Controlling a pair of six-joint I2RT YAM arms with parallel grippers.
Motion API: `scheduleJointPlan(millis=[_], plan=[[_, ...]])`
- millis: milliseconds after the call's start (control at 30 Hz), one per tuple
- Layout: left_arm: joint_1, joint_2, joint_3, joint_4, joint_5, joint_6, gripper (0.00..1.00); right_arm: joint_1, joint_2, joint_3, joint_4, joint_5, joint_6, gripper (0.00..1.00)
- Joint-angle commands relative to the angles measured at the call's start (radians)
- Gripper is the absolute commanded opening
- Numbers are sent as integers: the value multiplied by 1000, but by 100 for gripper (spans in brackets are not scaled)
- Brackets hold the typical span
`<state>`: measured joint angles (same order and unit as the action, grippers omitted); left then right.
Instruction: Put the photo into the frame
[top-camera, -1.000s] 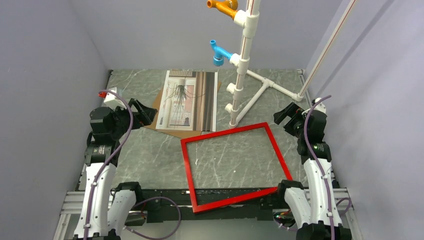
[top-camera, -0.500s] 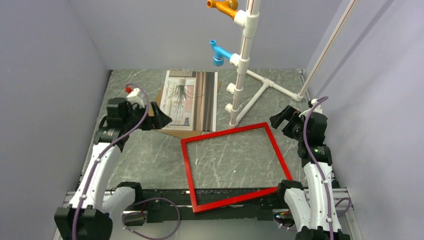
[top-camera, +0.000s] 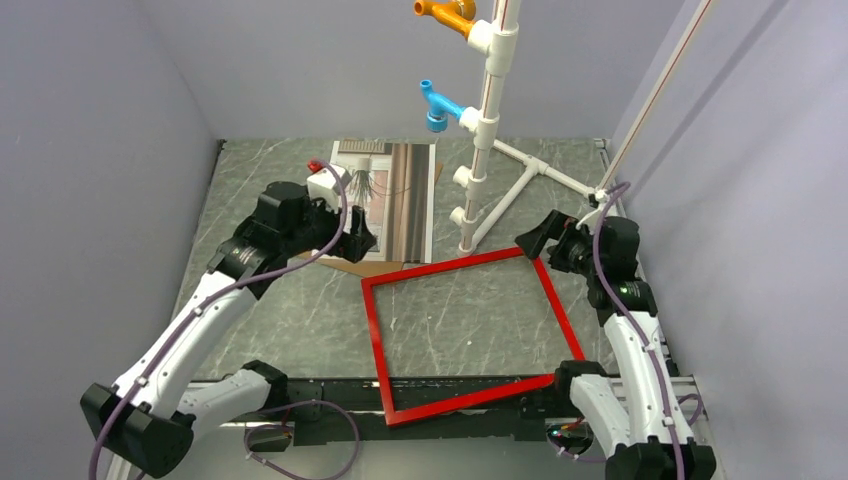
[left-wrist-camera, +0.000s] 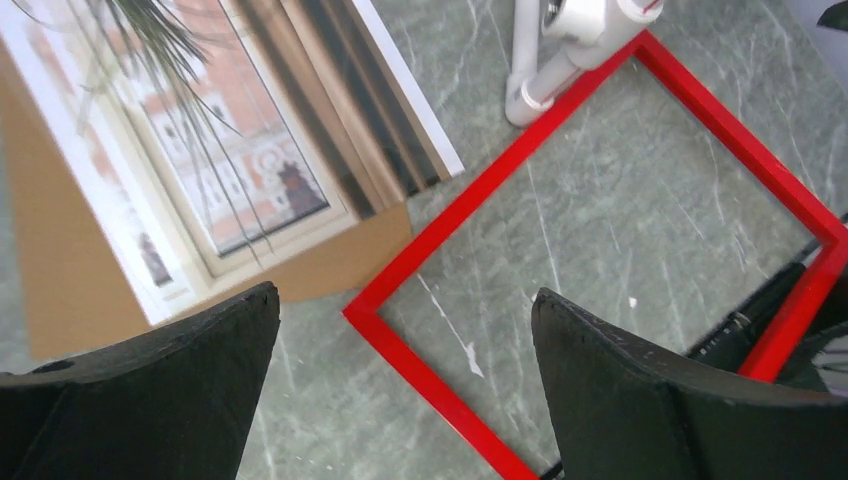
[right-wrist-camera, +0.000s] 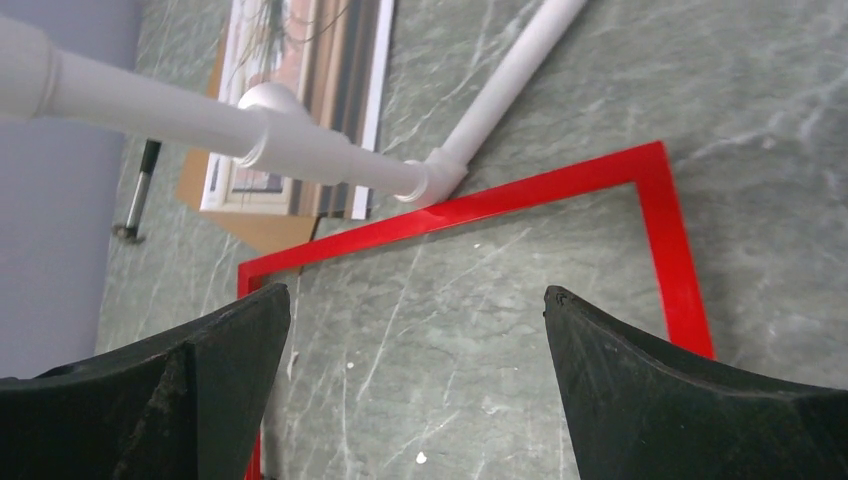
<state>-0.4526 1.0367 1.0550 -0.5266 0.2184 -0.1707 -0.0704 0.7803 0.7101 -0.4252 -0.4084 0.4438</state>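
The photo lies picture side up on a brown backing board at the back of the table; it also shows in the left wrist view and the right wrist view. The red frame lies flat and empty in front of it, its near edge over the table's front; it shows in both wrist views. My left gripper is open above the photo's near left part. My right gripper is open and empty above the frame's far right corner.
A white pipe stand with a blue fitting and an orange fitting rises behind the frame; its foot touches the frame's far edge. Grey walls close in left, right and back.
My left arm has swung from the table's left edge rightward and out over the photo. My right gripper has moved left toward the frame's far right corner.
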Motion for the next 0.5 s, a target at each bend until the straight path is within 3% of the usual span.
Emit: scheduleJointPlan(millis=[0,300,467], plan=[[-5,-118,-11,95,-83,84,99,102,39,15,127,-15,-25,100],[-4,-335,-202,269,-124,248,99,308,105,14,368,48,-86,100],[-4,-358,-261,298,-142,277,99,436,148,37,420,150,-148,99]])
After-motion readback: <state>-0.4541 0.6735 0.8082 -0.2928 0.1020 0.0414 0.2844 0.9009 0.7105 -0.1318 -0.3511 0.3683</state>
